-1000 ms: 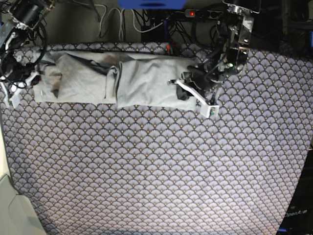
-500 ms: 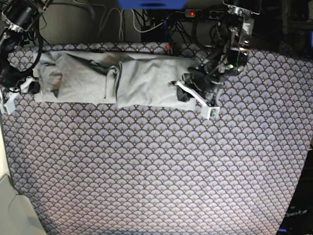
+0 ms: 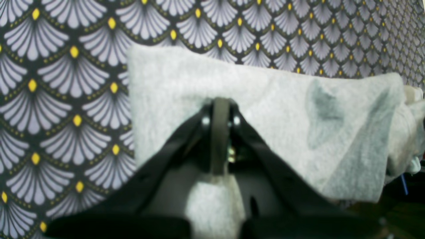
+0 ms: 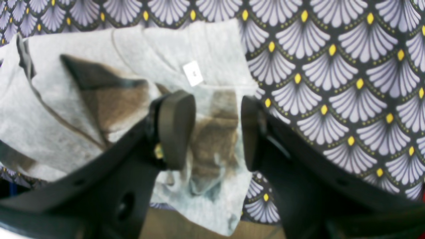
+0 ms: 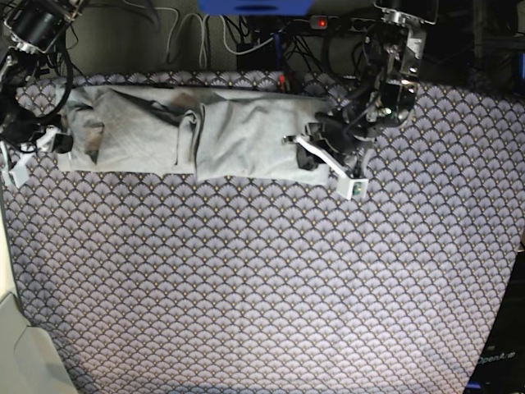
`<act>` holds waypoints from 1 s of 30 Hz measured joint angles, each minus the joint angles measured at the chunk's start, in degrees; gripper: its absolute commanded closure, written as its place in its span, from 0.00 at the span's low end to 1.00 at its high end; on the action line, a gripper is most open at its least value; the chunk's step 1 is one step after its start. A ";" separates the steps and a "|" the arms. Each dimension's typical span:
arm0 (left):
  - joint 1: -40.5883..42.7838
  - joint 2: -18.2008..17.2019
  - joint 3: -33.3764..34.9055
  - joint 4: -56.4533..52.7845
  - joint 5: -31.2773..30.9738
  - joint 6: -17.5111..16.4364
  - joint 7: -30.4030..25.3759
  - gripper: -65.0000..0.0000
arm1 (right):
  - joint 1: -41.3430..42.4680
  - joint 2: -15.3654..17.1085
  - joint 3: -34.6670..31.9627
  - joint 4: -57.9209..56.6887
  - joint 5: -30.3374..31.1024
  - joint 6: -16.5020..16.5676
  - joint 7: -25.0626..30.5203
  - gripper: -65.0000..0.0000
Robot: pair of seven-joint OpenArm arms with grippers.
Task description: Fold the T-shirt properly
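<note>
- T-shirt [image 5: 238,135]: soft, matt heather-grey knit cloth, faintly fuzzy.
- Tablecloth [image 5: 262,287]: smooth printed fabric, matt, with a fan pattern.
- Right gripper [image 4: 215,131]: matt black plastic, smooth pads [image 4: 176,127].

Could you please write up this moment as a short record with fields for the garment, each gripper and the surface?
garment: T-shirt, grey, folded into a long band along the far edge of the table
left gripper: left gripper, shut on one end of the band
right gripper: right gripper, open, fingers on either side of the other end, beside a small white label
surface: fan-patterned tablecloth
fold state: lengthwise fold in place; no crosswise fold made yet
</note>
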 measured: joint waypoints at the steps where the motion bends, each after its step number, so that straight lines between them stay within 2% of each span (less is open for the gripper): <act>1: 0.02 0.02 0.00 0.00 0.00 0.00 0.00 1.00 | 0.00 0.02 0.00 -0.28 0.04 0.00 0.07 0.57; 7: 0.15 0.04 0.00 0.00 0.00 0.00 0.00 1.00 | -0.04 1.79 0.00 -6.34 -0.17 0.00 0.28 0.57; 12: 0.15 0.02 0.00 0.00 0.00 0.00 0.00 1.00 | -0.07 2.45 0.00 -6.47 0.00 0.00 0.42 0.57; 16: 0.15 0.22 0.00 0.00 0.00 0.00 -0.02 1.00 | -0.37 2.23 -0.13 -6.47 0.04 0.00 0.55 0.57; 20: 0.24 0.20 0.00 0.00 0.00 0.00 -0.02 1.00 | -1.44 1.49 -0.15 -6.47 0.35 0.00 3.10 0.57; 30: 0.26 0.17 0.00 0.13 -0.04 0.02 0.00 1.00 | -1.99 0.63 -0.04 -6.16 0.42 -0.04 3.74 0.58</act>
